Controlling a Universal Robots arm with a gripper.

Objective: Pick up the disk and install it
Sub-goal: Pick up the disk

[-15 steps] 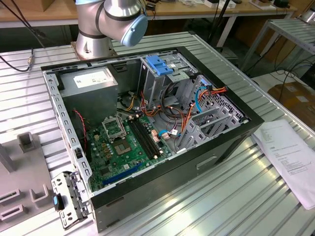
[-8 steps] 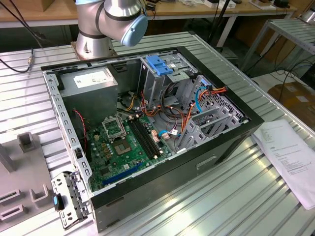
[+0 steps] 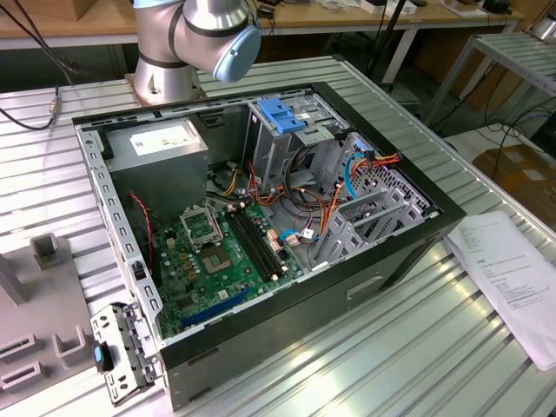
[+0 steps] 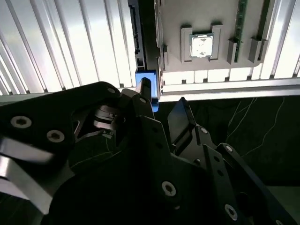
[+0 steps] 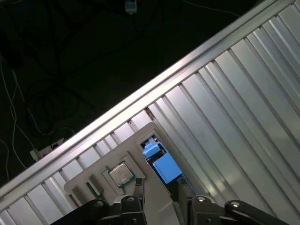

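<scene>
The disk (image 4: 151,78) is seen standing on edge in the grey holder (image 4: 187,14) on the ribbed table (image 4: 70,47). The gripper (image 4: 162,96) is positioned over it, its 2 fingers (image 4: 180,112) spread; contact cannot be determined.

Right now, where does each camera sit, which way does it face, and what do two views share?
Exterior view: off the arm, facing down into the open black computer case on the ribbed metal table; the arm's grey joint shows.
First wrist view: on the wrist, facing down past the black gripper at the table's edge.
Second wrist view: likewise, the open gripper large in front.
Both share the grey fixture with a square silver chip and the disk's blue plastic rail.
</scene>
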